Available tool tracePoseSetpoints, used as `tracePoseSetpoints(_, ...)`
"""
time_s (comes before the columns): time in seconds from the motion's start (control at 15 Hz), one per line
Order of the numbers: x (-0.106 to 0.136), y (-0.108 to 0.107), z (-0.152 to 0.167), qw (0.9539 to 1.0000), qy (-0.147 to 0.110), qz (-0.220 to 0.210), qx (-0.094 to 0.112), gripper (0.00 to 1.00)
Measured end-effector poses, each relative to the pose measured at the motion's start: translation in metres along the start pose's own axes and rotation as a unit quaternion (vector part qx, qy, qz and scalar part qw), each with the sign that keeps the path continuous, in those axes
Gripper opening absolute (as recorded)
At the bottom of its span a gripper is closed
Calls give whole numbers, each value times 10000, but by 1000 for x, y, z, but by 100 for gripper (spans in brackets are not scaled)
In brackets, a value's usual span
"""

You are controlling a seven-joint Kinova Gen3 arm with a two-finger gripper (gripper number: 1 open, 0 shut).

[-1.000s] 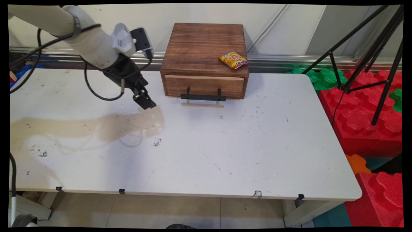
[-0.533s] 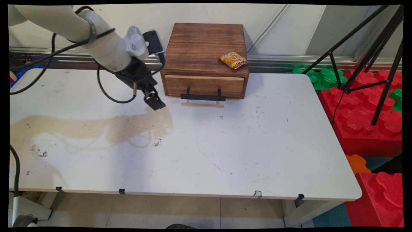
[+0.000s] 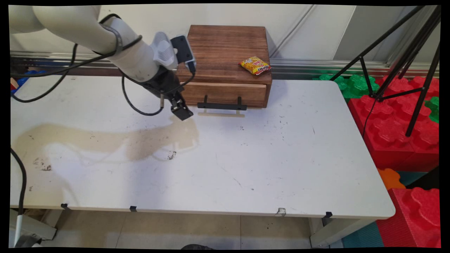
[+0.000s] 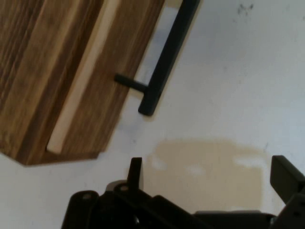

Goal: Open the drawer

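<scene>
A brown wooden drawer box (image 3: 225,52) stands at the back of the white table (image 3: 267,161), its drawer closed. A black bar handle (image 3: 221,105) sticks out from the drawer front. On the box's top right lies a yellow snack packet (image 3: 255,65). My gripper (image 3: 183,112) hangs well above the table just left of the handle's left end, touching nothing. In the hand view the gripper (image 4: 209,174) is open, its fingers (image 4: 136,169) wide apart with only bare table between them. The handle (image 4: 164,62) and the drawer front (image 4: 81,81) lie ahead of it.
A black tripod (image 3: 404,70) stands off the table's right side over red foam blocks (image 3: 397,133) and green ones (image 3: 351,84). Black cables (image 3: 137,105) hang from the arm. A wall runs behind the box.
The arm has moved right along the table's back, bringing the gripper from just left of the box to just beside the handle's left end. Box and packet have not moved.
</scene>
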Motion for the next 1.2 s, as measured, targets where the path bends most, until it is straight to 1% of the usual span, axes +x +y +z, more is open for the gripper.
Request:
tracePoseSetpoints(0.27, 10, 4, 9, 9998, 118, 96, 83, 100)
tracePoseSetpoints(0.6, 23, 5, 32, 9991, 285, 287, 137, 100)
tracePoseSetpoints(1.0, 34, 4, 61, 9979, 409, 477, 158, 100)
tracePoseSetpoints(1.2, 37, 3, 75, 9974, 451, 548, 134, 100)
